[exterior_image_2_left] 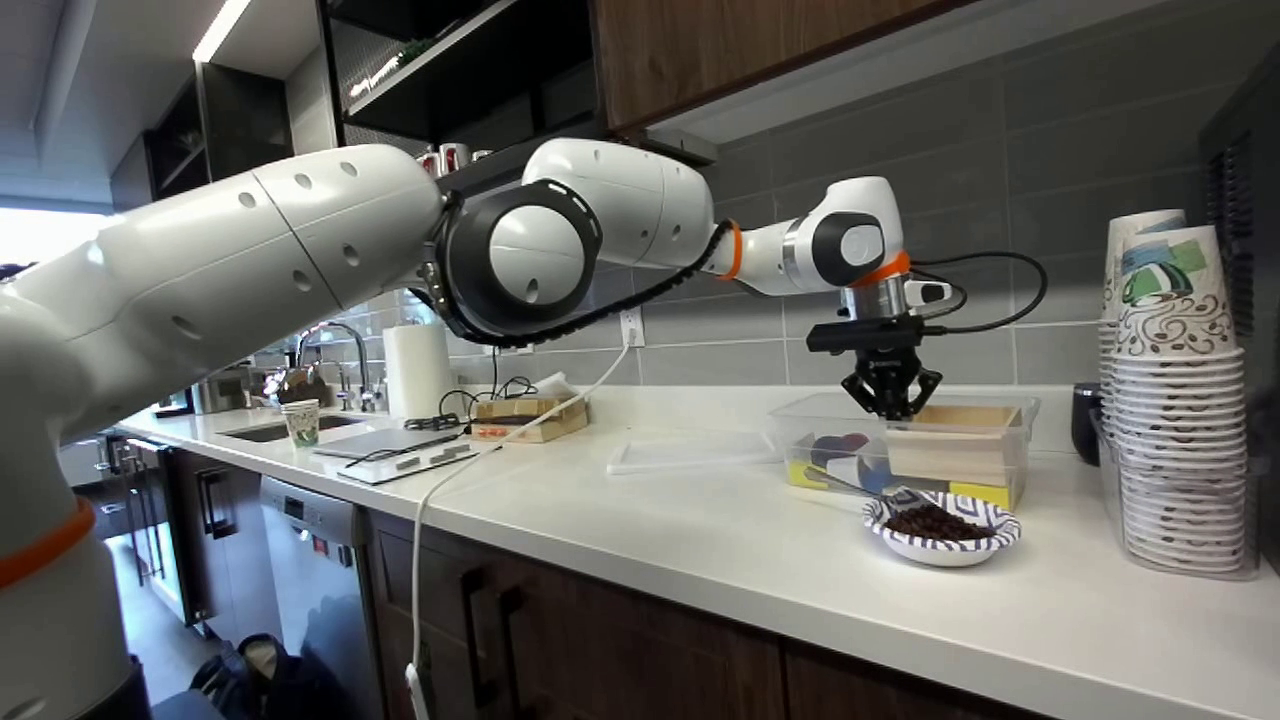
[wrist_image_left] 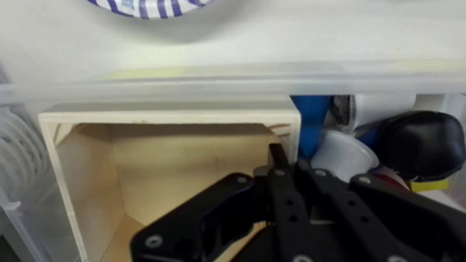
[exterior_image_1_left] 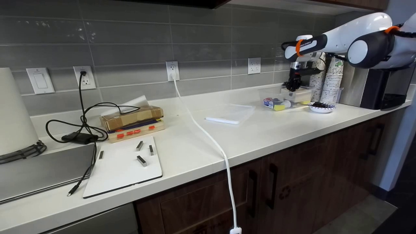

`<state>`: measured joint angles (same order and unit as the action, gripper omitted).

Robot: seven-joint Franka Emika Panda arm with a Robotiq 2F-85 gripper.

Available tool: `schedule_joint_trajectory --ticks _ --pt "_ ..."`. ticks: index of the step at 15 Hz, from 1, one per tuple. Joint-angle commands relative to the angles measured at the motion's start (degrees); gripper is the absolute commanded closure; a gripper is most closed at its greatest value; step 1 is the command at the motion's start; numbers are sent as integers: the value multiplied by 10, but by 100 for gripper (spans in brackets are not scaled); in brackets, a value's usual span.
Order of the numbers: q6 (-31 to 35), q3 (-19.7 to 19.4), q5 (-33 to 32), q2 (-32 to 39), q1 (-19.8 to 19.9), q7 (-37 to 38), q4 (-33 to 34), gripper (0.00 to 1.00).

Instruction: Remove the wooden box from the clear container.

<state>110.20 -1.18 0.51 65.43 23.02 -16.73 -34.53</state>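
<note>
The wooden box [exterior_image_2_left: 945,455] is light tan, open-topped and much larger than my fingertips. It stands in one end of the clear container [exterior_image_2_left: 790,425], a low see-through tub. Both also show in an exterior view, the box [exterior_image_1_left: 302,95] and the container [exterior_image_1_left: 268,94]. In the wrist view I look down into the empty box [wrist_image_left: 174,153] behind the container's rim [wrist_image_left: 182,87]. My gripper [wrist_image_left: 290,160] straddles one side wall, one finger inside the box and one outside, closed against it. The gripper also shows in both exterior views [exterior_image_1_left: 293,87] [exterior_image_2_left: 890,408]. I cannot tell if the box is raised.
White cups [wrist_image_left: 344,154], a black item [wrist_image_left: 418,145] and a blue piece [wrist_image_left: 309,120] lie beside the box inside the container. A patterned bowl of dark beans [exterior_image_2_left: 940,525] stands in front. Stacked paper cups [exterior_image_2_left: 1180,430] stand beside. A clear lid [exterior_image_1_left: 230,113] lies on the counter.
</note>
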Motion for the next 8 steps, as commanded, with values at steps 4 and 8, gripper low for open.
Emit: schedule_joint_trajectory --ticks 4,8 --pt "-29 -10 4 29 -4 36 79 98" --pt "-24 -15 -16 4 -11 48 55 98"
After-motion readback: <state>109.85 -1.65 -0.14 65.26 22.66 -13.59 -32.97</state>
